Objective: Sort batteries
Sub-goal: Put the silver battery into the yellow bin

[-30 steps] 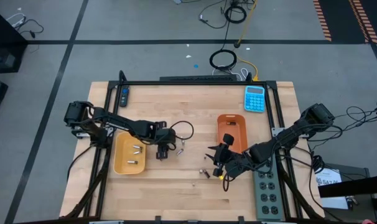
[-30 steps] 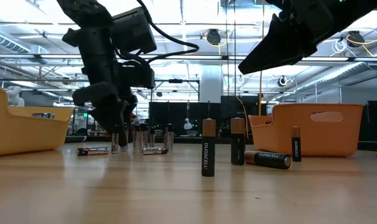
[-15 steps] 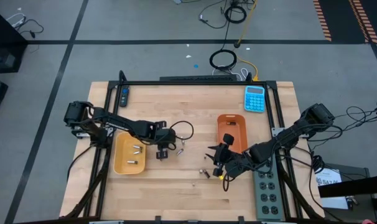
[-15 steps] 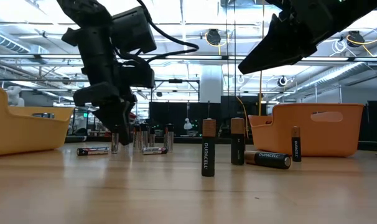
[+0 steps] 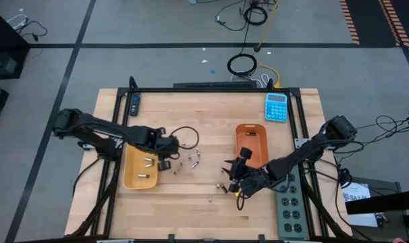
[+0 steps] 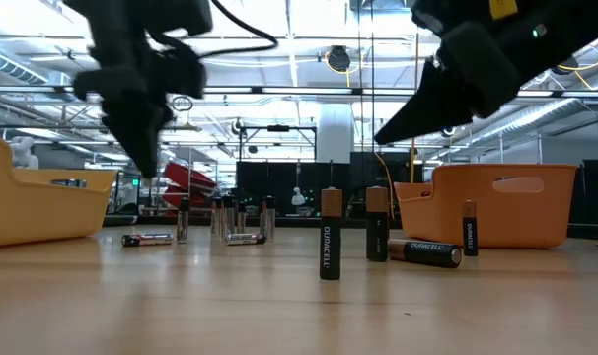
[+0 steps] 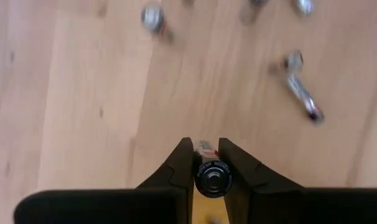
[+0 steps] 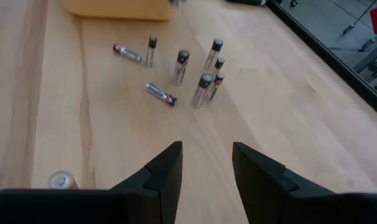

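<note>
L gripper (image 7: 206, 163) is pinching a battery (image 7: 213, 177) end-on between its jaws, lifted off the table (image 5: 211, 121) and sitting near the yellow tray (image 5: 138, 177) in the high view. R gripper (image 8: 205, 163) hangs w/ jaws spread, nothing between them, above the batts near the orange tray (image 5: 252, 138).

Rest of the batts: a cluster (image 8: 195, 68) of small ones, mostly upright w/ two lying flat, is out ahead of the R jaws and well apart from them; same group shows beyond the L jaws. A few bigger ones (image 6: 330, 233) stand or lie by the orange tray. Some batts (image 5: 148, 162) already lie in the yellow tray.

Step in hand, as I read it: carry the held batt to the yellow tray and drop it.

To do it well:
- Keep the squeeze steady; the grip is only on the round sides, so it could slip or rotate.
- Clear the tray wall before lowering; don't clip the rim.
- Release low over the tray floor, beside the ones already there, so it doesn't bounce out.
- Move away from the upright cluster, since a brush would topple them.
- R arm should wait clear till L is out.
</note>
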